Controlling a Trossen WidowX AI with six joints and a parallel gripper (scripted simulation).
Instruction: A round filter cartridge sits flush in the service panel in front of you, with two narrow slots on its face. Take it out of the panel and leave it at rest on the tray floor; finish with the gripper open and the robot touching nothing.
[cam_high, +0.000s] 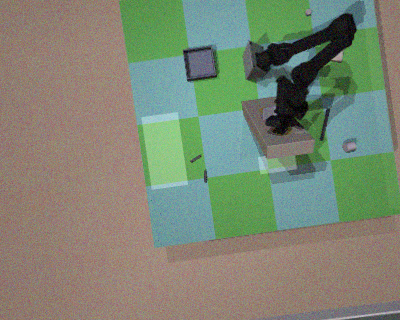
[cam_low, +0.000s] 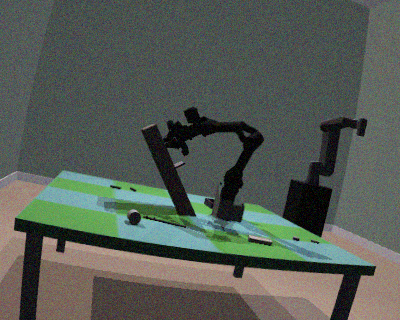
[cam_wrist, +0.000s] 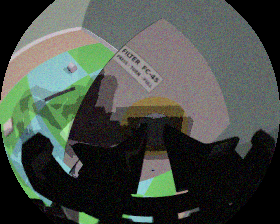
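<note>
Yellow-ringed and round, the filter cartridge (cam_wrist: 153, 117) is seen set in the face of the leaning service panel (cam_wrist: 188, 66), just below the printed label. It is judged to be seated in the panel, though the wrist view is too blurred for the slots to be made out. The gripper (cam_wrist: 150, 136) is pressed right up against the cartridge face. The fingers are drawn nearly together yet are held off full closure, so something narrow is clamped between them — most likely the web between the two slots, though that contact is hidden.

In the exterior view the arm (cam_low: 235, 150) is stretched from its base to the upper part of the panel, which slopes up off the bench (cam_low: 100, 220). The extraction step is judged to be in hand, with the cartridge gripped but not drawn out. A straight pull along the cartridge's own axis, square to the panel face, would be called for next. The tray (cam_high: 200, 63) lies well apart from the panel, so a carry across, a set-down on its floor and a release would then be needed.
</note>
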